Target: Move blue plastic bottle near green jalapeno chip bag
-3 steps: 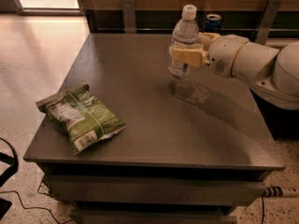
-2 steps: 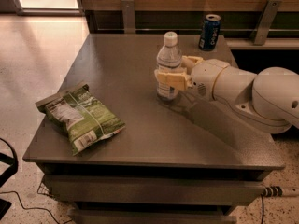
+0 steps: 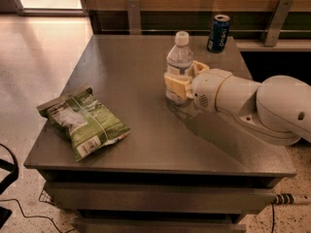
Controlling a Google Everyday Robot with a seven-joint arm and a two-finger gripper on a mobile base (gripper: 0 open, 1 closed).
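Observation:
The blue plastic bottle (image 3: 179, 57), clear with a white cap, stands upright at the middle of the dark table (image 3: 146, 144). My gripper (image 3: 181, 79) is shut on the blue plastic bottle around its lower body, reaching in from the right on a white arm. The green jalapeno chip bag (image 3: 82, 121) lies flat near the table's front left corner, well to the left of the bottle.
A dark blue soda can (image 3: 218, 33) stands at the back right of the table. A wooden wall with metal brackets runs behind it. Pale floor lies to the left, and a cable trails at the lower left.
My gripper has carried the bottle leftward and toward the front of the table, closer to the chip bag. The soda can behind it has come into full view.

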